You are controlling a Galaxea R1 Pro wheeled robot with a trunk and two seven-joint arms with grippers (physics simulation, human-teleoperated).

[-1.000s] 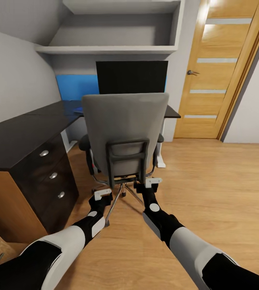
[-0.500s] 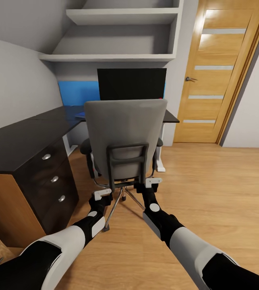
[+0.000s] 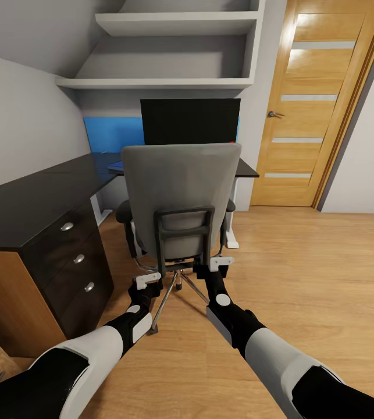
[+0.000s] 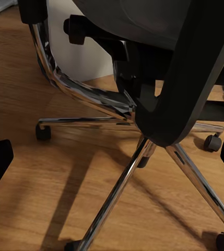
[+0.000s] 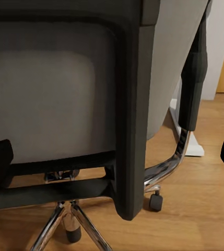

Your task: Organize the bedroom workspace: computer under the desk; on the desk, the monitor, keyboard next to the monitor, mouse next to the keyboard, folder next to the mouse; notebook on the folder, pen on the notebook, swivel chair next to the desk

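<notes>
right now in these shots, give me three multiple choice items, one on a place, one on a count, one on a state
1. Where is the swivel chair?
A. between the robot and the desk
B. on the desk
C. beside the door

2. How many round knobs show on the black drawer unit?
A. one
B. three
C. five

3. How are the left claw and right claw?
A. both shut on the chair's frame
B. both open behind the chair
C. left shut on a pen

Answers:
1 A, the chair's grey back hides part of the monitor on the desk.
2 B, three silver knobs, one per drawer.
3 B, each wrist view shows the fingertips spread wide apart.
</notes>
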